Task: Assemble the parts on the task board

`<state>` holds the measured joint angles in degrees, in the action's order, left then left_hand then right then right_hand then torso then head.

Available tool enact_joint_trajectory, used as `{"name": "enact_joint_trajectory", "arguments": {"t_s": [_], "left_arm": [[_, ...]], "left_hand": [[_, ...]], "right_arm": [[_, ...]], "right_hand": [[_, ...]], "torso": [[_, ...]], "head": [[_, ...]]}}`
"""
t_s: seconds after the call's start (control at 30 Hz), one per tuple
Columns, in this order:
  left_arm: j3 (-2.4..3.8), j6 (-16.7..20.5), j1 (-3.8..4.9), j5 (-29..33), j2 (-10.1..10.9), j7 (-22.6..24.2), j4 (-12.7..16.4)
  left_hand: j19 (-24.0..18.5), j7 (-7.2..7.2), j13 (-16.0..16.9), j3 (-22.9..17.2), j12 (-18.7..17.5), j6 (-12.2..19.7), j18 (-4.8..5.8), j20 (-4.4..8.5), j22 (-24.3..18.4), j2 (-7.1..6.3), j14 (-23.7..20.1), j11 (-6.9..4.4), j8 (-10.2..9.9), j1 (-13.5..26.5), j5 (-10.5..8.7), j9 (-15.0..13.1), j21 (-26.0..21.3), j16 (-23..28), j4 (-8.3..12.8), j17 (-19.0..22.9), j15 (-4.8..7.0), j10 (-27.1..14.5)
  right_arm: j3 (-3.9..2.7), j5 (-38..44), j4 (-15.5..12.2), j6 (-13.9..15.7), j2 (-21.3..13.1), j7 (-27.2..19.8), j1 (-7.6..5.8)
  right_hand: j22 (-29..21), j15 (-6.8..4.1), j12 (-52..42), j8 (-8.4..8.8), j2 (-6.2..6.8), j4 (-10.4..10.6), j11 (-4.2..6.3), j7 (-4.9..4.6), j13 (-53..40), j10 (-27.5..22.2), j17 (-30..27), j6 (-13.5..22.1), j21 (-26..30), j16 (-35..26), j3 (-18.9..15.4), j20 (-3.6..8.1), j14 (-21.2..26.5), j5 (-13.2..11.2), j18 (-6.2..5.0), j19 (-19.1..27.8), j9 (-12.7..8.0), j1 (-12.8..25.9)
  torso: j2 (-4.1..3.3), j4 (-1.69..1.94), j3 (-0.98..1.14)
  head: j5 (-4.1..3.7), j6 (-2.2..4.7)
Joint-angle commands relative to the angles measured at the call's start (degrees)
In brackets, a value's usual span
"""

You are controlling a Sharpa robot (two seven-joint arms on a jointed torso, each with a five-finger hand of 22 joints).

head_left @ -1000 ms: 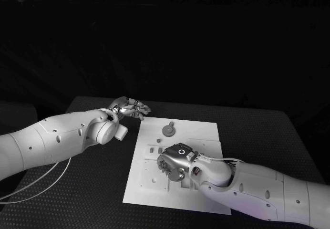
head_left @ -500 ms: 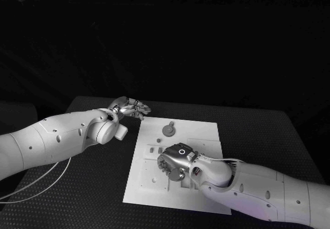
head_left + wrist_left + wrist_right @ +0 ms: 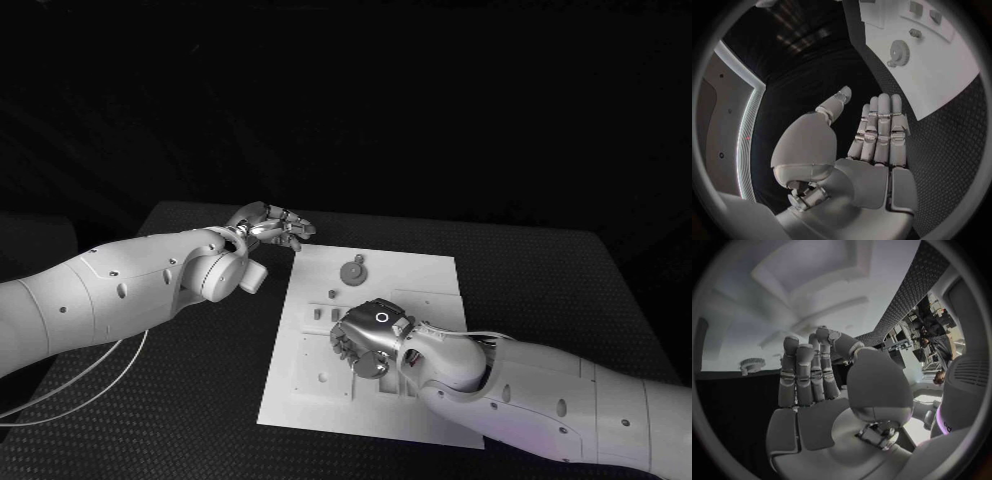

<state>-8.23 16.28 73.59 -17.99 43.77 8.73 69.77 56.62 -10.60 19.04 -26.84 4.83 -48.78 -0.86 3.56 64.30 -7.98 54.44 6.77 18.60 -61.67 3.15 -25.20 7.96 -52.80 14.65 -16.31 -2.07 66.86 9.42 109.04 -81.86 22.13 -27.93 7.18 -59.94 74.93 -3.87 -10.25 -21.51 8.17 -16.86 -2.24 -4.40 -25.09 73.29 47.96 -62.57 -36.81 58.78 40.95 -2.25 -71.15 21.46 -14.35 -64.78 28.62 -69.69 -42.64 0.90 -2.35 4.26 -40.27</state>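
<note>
The white task board [image 3: 418,290] lies in the middle of the black table. A round gear-like part [image 3: 353,270] sits on its far half, seen also as the gear [image 3: 897,50] and the gear [image 3: 752,364]. Small parts [image 3: 315,314] stand near the board's left edge. My left hand [image 3: 271,225] hovers over the table off the board's far left corner, fingers straight and apart from the thumb [image 3: 834,104], holding nothing. My right hand [image 3: 369,341] is low over the board's middle, palm down; its fingers [image 3: 804,372] are curled, most likely around a round part.
Bare black table [image 3: 188,400] surrounds the board on all sides. A thin white cable [image 3: 87,375] hangs under my left arm at the near left. Slots and raised fixtures [image 3: 378,385] mark the board's near half beside my right wrist.
</note>
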Motion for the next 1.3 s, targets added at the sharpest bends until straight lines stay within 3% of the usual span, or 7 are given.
{"name": "enact_joint_trajectory", "arguments": {"t_s": [0.03, 0.53, 0.83, 1.3], "left_arm": [[0.04, -0.5, 0.11, 0.3, 0.0, 0.3, 0.1], [0.04, -0.5, 0.11, 0.3, 0.0, 0.3, 0.1], [0.04, -0.5, 0.11, 0.3, 0.0, 0.3, 0.1], [0.04, -0.6, 0.11, 0.3, 0.0, 0.2, 0.2]], "left_hand": [[0.3, 0.1, 0.1, 0.3, -0.3, 0.3, -0.04, -0.02, -0.1, 0.49, 0.2, 0.07, 0.0, 0.0, -0.2, 0.1, -0.3, 0.3, 0.0, -0.1, -0.02, -0.5], [0.3, 0.1, 0.1, 0.3, -0.3, 0.4, -0.03, -0.02, -0.1, 0.5, 0.2, 0.07, 0.1, 0.0, -0.2, 0.1, -0.3, 0.3, 0.0, -0.1, -0.03, -0.5], [0.3, 0.1, 0.1, 0.3, -0.3, 0.4, -0.03, -0.02, -0.1, 0.5, 0.2, 0.07, 0.1, 0.0, -0.2, 0.1, -0.3, 0.4, -0.1, -0.2, -0.03, -0.5], [0.4, 0.1, 0.1, 0.3, -0.3, 0.4, -0.03, -0.02, -0.1, 0.52, 0.2, 0.07, 0.1, 0.0, -0.2, 0.1, -0.4, 0.4, -0.1, -0.2, -0.03, -0.5]], "right_arm": [[0.01, 1.2, 0.0, 0.1, 0.0, 0.4, 0.04], [0.01, 1.3, 0.2, -0.4, 0.3, 0.3, 0.04], [0.04, 1.2, 0.7, -2.1, 0.7, 0.1, 0.04], [0.44, 1.0, 1.0, -3.1, 1.2, -0.2, 0.05]], "right_hand": [[1.4, -0.27, -0.2, -0.19, -0.09, 0.1, 0.07, -0.17, -0.1, 0.4, -0.1, -0.4, -0.4, 0.3, 0.4, 0.39, -0.1, 0.1, -0.65, -0.1, 0.1, -0.2], [1.4, -0.27, -0.2, -0.19, -0.06, 0.1, 0.07, -0.17, -0.2, 0.4, -0.1, -0.4, -0.4, 0.3, 0.4, 0.4, -0.1, 0.1, -0.65, -0.1, 0.1, -0.2], [1.4, -0.26, -0.1, -0.17, -0.05, 0.1, 0.06, -0.17, -0.2, 0.3, -0.1, -0.4, -0.5, 0.3, 0.4, 0.39, 0.0, 0.1, -0.65, 0.0, 0.1, -0.1], [1.3, -0.2, 0.0, -0.07, -0.12, 0.1, 0.0, -0.22, -0.3, 0.2, -0.2, -0.3, -0.5, 0.3, 0.5, 0.33, 0.1, 0.1, -0.65, 0.2, 0.2, 0.0]], "torso": [[-0.01, -0.01, -0.01], [-0.01, 0.0, -0.04], [-0.02, 0.02, -0.06], [-0.02, 0.05, -0.03]], "head": [[-0.06, 0.02], [-0.11, -0.04], [-0.26, -0.2], [-0.3, -0.33]]}}
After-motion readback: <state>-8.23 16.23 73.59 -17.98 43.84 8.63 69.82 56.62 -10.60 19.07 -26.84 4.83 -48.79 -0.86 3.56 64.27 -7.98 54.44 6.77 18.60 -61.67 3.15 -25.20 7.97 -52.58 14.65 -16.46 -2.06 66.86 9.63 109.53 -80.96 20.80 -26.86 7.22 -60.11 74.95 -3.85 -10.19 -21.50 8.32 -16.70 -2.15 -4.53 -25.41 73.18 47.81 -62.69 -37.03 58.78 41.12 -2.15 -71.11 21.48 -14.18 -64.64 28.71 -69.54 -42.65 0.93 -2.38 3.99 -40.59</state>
